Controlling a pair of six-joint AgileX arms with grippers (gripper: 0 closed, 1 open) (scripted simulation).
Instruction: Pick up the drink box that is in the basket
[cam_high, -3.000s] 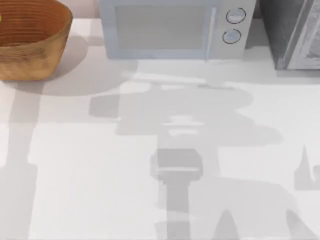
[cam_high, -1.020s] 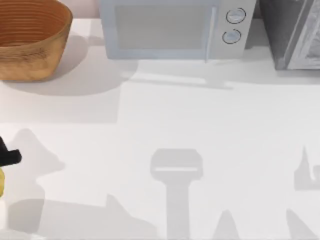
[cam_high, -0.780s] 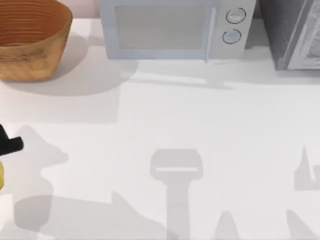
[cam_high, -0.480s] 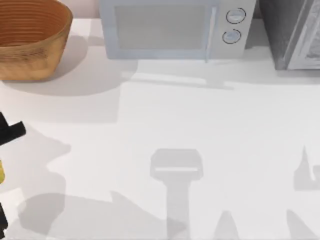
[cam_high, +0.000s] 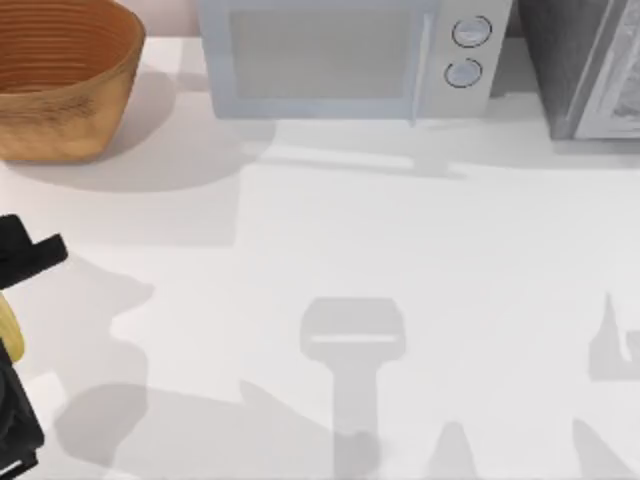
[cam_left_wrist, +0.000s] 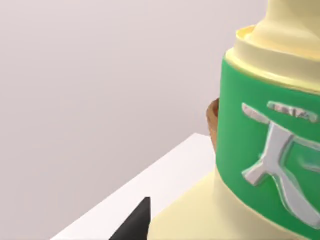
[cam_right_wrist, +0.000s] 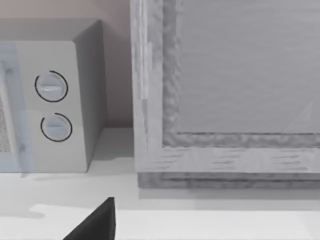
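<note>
Gripping pale yellow, green-labelled drink box (cam_left_wrist: 270, 150), left claw (cam_high: 12, 330) hangs near basket (cam_high: 62, 80); microwave (cam_high: 345, 60) beyond.

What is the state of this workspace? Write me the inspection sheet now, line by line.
Surface: white tabletop, crossed by grey shadows.
Job's things: pale yellow drink box with a green label at the table's left edge, out of the round orange-brown ribbed basket, which sits at the back left.
Clutter: white microwave with two dials at back centre; grey textured cabinet at back right.
Grippers: left gripper closed around the drink box; right gripper parked, facing microwave and cabinet.
Cables: nothing seen.
Surroundings: plain pale wall.
</note>
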